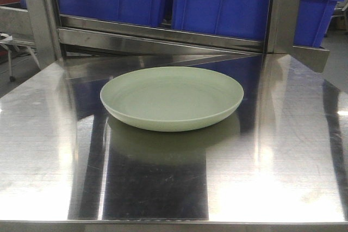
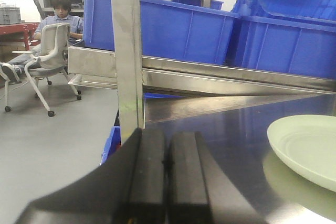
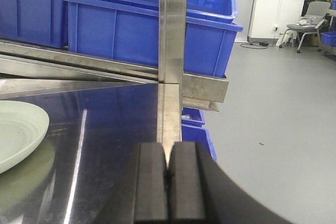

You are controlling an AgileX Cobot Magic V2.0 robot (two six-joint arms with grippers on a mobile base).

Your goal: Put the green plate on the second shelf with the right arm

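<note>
The green plate (image 1: 172, 97) lies flat in the middle of the shiny steel table top (image 1: 293, 150), empty and right side up. It also shows at the right edge of the left wrist view (image 2: 307, 148) and at the left edge of the right wrist view (image 3: 18, 132). My left gripper (image 2: 167, 153) is shut and empty, to the left of the plate near the table's left edge. My right gripper (image 3: 168, 163) is shut and empty, to the right of the plate near the table's right edge. Neither gripper shows in the front view.
A steel shelf (image 1: 163, 28) above the back of the table carries blue plastic bins (image 1: 223, 4). Upright steel posts stand at the back left (image 2: 126, 51) and back right (image 3: 172, 30). A person sits on a chair (image 2: 50, 51) beyond the left side.
</note>
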